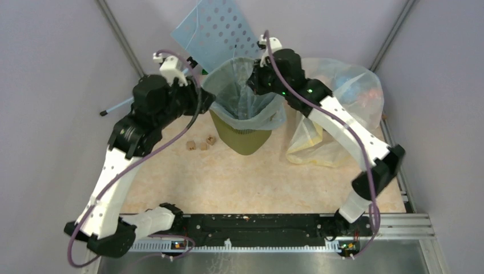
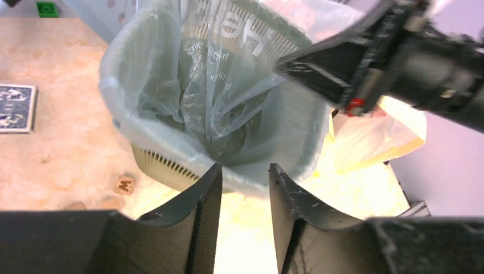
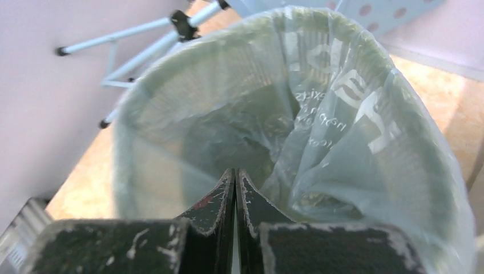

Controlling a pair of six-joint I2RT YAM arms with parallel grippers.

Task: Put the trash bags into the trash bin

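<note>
The olive-green trash bin [image 1: 244, 138] stands at the back middle of the table. The pale blue-grey trash bag [image 1: 237, 91] lines it, its edge folded out over the rim. My left gripper [image 1: 208, 101] is at the bin's left rim. In the left wrist view it [image 2: 244, 167] is open, with its tips just short of the bag-covered rim [image 2: 251, 180] and the ribbed bin wall [image 2: 162, 166] below. My right gripper [image 1: 251, 85] reaches into the opening from the back right. In the right wrist view it [image 3: 236, 171] is shut, pointing nearly level across the crinkled bag [image 3: 342, 131]. Nothing shows between its fingers.
A light-blue perforated panel [image 1: 220, 28] leans behind the bin. A big clear-yellowish bag with colourful contents [image 1: 342, 108] lies to its right. Small wooden cubes [image 1: 200, 144] lie left of the bin base. A pale rod stand [image 1: 117, 107] and a dark card [image 2: 14, 108] are at far left.
</note>
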